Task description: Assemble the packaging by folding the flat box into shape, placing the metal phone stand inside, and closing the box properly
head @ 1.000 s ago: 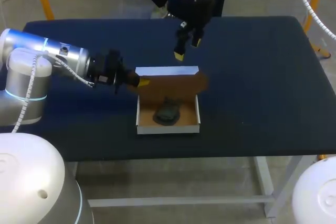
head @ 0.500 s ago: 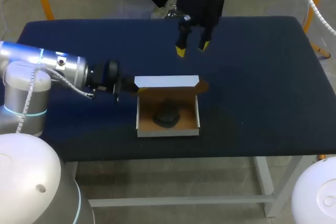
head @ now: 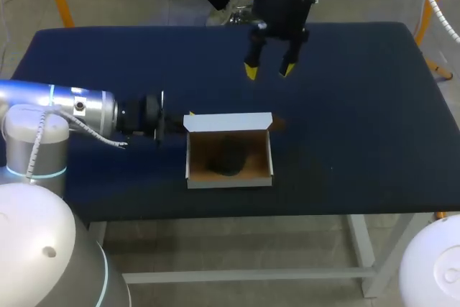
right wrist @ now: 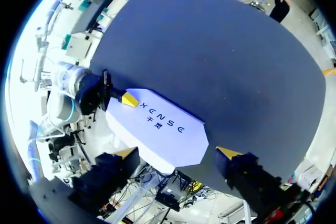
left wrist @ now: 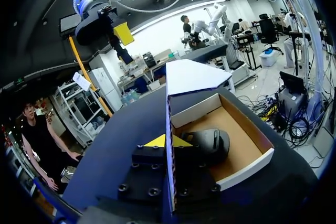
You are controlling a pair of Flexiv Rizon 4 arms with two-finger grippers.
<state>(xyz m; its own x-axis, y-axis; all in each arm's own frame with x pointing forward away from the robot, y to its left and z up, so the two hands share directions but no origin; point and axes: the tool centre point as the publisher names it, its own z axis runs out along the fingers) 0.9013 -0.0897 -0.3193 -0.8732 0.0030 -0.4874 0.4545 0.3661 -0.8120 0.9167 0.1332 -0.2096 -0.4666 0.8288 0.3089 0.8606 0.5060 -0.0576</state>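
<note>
A white cardboard box (head: 230, 177) with a brown inside sits near the table's front edge. The dark metal phone stand (head: 228, 156) lies inside it, also seen ahead of the left fingers (left wrist: 210, 145). The white lid (head: 228, 121) hangs half-lowered over the box's back. My left gripper (head: 180, 124) is shut on the lid's left edge; in the left wrist view the lid's edge (left wrist: 169, 124) runs between its yellow tips (left wrist: 169, 142). My right gripper (head: 268, 70) hovers open above the table behind the box, holding nothing. In the right wrist view the lid (right wrist: 157, 129) lies below its spread fingers (right wrist: 177, 156).
The dark blue table (head: 359, 106) stretches wide to the right of and behind the box. A brown side flap (head: 279, 123) sticks out at the lid's right end. The box stands close to the front edge.
My left gripper has swung the lid forward and down over the box, hiding more of the brown inside. My right gripper has drifted right and away from the box, staying open.
</note>
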